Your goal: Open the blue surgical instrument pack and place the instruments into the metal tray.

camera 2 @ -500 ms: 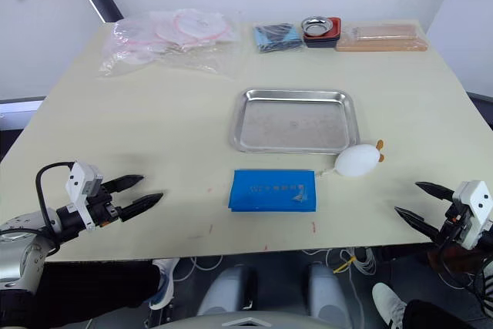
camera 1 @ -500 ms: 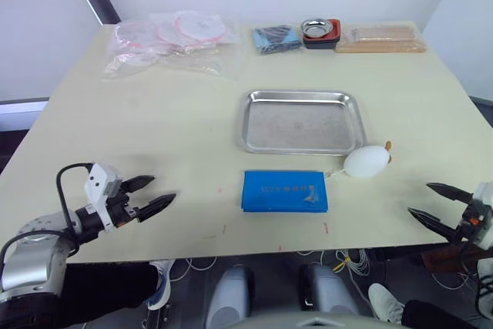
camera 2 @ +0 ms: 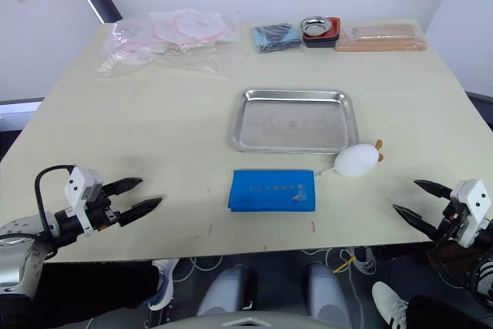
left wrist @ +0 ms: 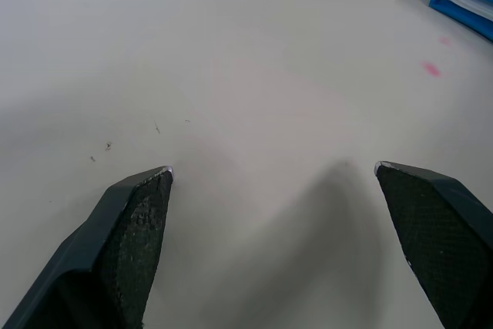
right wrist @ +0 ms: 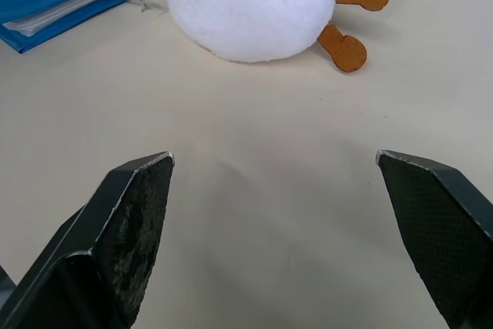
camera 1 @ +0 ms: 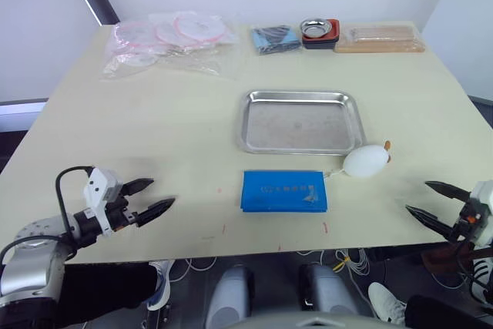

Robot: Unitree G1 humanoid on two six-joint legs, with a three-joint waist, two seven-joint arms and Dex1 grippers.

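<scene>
Beige surface (camera 1: 154, 121) carries the empty metal tray (camera 1: 301, 121); the closed blue surgical instrument pack (camera 1: 283, 191) lies just before it, a white plush toy (camera 1: 367, 162) beside its right corner. Both grippers, left gripper (camera 1: 154, 197) and right gripper (camera 1: 430, 199), hover spread at the near edge, little changed from before.

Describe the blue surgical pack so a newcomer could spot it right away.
Find the metal tray in the middle of the table. The blue surgical instrument pack lies flat just nearer the robot, beside a white plush toy. It is bright blue, unlike the darker bundle at the far edge.
</scene>
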